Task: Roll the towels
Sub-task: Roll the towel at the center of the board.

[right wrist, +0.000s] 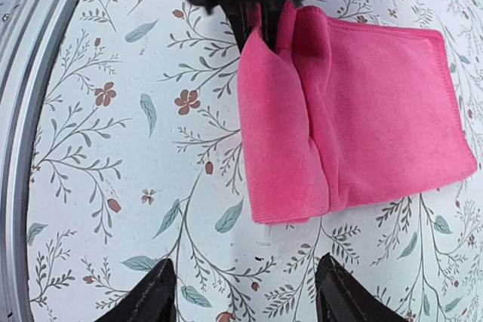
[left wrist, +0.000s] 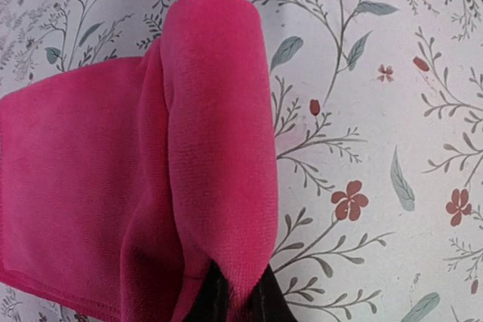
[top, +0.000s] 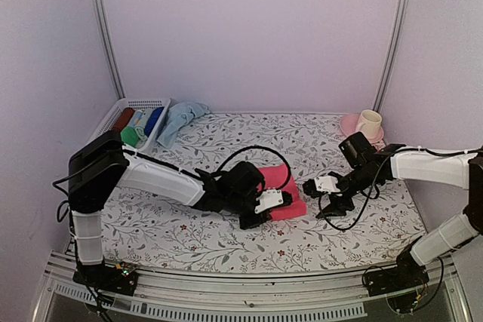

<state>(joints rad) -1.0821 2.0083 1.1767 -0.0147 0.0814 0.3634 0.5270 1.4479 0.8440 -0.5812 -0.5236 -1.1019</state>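
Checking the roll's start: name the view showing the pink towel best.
Right wrist: the pink towel lies almost whole, fold clear. Left wrist crops it close; from the top the left pincer hides part.

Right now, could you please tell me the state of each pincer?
Left pincer: closed, pinching the folded edge of the pink towel.
Right pincer: open, holding nothing.
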